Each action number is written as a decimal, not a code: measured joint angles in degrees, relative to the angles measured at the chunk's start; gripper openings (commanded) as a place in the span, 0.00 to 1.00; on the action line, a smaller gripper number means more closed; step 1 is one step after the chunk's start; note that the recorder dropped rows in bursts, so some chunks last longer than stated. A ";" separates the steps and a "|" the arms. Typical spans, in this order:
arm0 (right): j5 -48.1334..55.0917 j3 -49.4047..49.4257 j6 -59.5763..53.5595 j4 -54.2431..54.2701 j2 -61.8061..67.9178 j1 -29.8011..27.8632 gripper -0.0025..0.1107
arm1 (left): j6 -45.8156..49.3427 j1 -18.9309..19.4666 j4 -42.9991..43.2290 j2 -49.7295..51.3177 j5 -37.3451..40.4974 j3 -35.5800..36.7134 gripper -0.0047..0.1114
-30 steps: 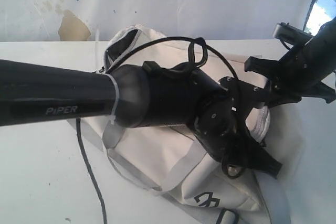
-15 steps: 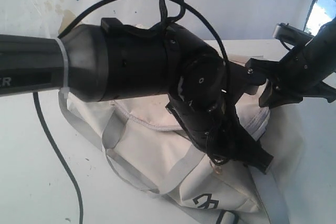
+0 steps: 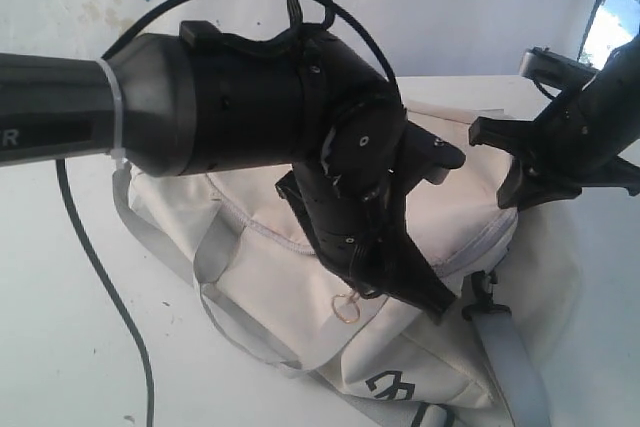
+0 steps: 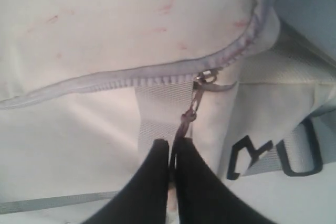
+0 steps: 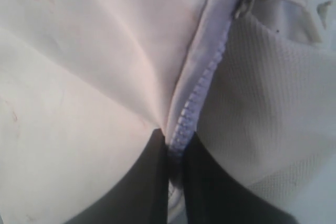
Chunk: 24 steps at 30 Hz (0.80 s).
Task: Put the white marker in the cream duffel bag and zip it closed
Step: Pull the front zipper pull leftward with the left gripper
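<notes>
The marker is out of sight, likely inside the bag (image 3: 270, 297). The left gripper (image 4: 171, 142) pinches the zipper pull (image 4: 191, 111), and the right gripper (image 5: 176, 139) pinches the zipper edge (image 5: 197, 95). The zip looks still open.

The left arm (image 3: 200, 117) reaches in from the left edge across mid-frame, wrist bent downward. The left gripper (image 4: 171, 148) is pinched tight on the zipper pull (image 4: 190, 113). The right arm (image 3: 590, 117) enters at the right edge, and the right gripper (image 5: 174, 145) is clamped on the bag (image 5: 79, 77) at its zipper seam.
</notes>
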 measured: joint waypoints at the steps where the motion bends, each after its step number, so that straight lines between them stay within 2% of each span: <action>1: 0.00 0.00 0.00 0.00 0.00 0.00 0.02 | -0.12 0.12 1.25 0.00 0.36 0.00 0.04; 6: 0.00 0.00 0.00 -0.15 -0.24 0.00 0.02 | -0.94 2.39 5.22 0.00 1.05 0.00 0.04; 15: 0.22 0.00 -0.12 -0.43 -2.07 0.00 0.02 | 0.70 8.05 4.15 0.00 0.48 -0.08 0.04; 20: 0.24 0.00 -2.08 -0.32 -2.56 0.00 0.02 | 5.70 11.39 -3.00 0.00 0.46 -0.23 0.04; 24: 0.24 0.00 -4.08 -0.42 -2.56 0.00 0.02 | 10.43 12.51 -7.54 0.00 1.23 -0.23 0.04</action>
